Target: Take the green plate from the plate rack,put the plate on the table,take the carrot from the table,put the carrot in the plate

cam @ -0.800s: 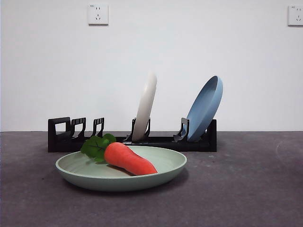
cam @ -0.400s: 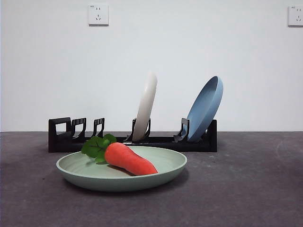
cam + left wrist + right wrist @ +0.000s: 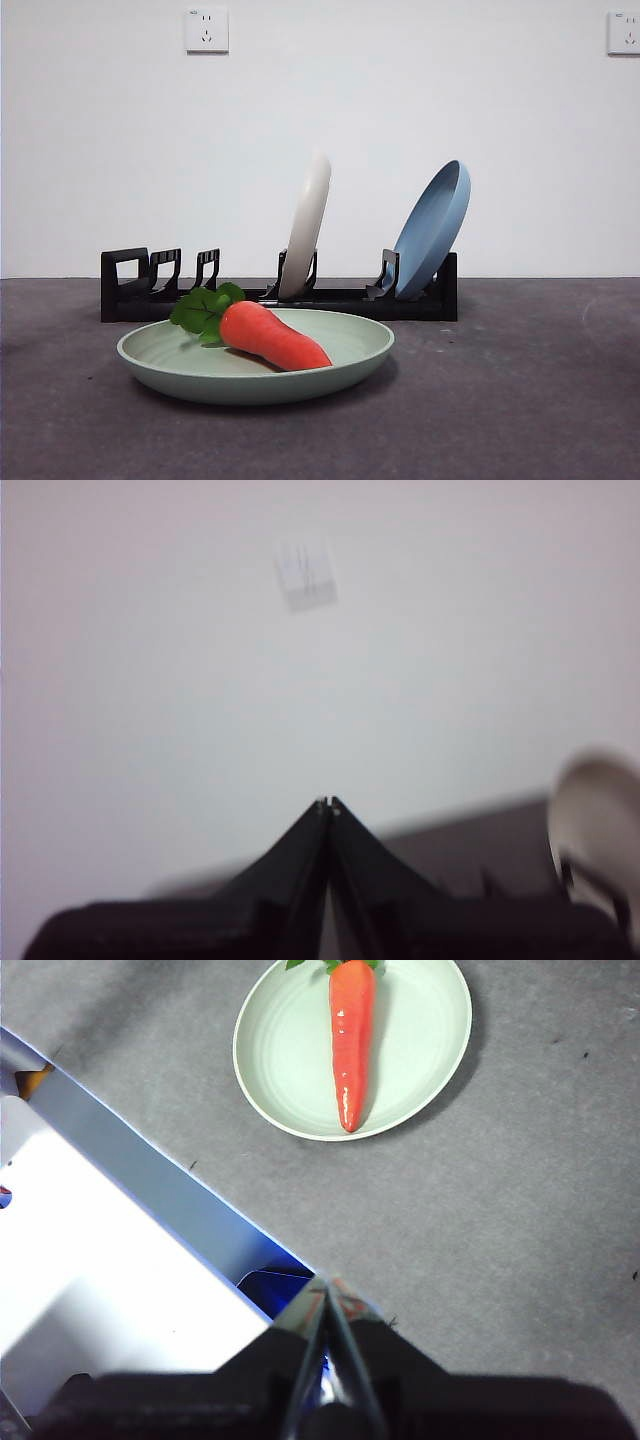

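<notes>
Both grippers are clenched on nothing: right gripper [image 3: 328,1285] hangs high, the carrot [image 3: 351,1040] at twelve o'clock lying lengthwise in the green plate [image 3: 420,1070]; left gripper [image 3: 329,805] faces the wall.

I see a cream-white plate [image 3: 307,226] and a blue plate [image 3: 432,230] standing on edge and well apart, both leaning right before a white wall [image 3: 400,120] with two sockets [image 3: 207,30] high up, and a white-and-blue box [image 3: 120,1270] lying close under my right wrist.
</notes>
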### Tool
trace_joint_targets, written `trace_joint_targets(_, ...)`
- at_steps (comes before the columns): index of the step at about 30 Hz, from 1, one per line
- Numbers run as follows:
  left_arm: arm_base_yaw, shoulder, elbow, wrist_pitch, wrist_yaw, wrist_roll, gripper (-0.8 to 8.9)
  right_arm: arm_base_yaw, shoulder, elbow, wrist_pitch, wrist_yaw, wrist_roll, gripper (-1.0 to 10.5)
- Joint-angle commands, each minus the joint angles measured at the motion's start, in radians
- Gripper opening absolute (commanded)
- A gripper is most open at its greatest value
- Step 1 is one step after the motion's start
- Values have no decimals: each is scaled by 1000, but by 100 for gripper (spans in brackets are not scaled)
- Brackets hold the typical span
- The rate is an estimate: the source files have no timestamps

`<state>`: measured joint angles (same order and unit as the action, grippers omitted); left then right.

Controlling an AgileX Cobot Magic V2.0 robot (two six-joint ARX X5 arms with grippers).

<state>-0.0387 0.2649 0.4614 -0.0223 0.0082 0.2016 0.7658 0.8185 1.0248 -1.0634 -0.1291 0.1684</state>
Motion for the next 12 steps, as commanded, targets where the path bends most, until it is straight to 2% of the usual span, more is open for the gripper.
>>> trace_joint_targets(1, 9, -53, -117, 13, 0, -47, -3, 2, -2, 0, 4, 2, -2, 2)
trace_joint_targets(12, 8, -219, -399, -3, 1, -126, -3, 2, -2, 0, 4, 2, -2, 1)
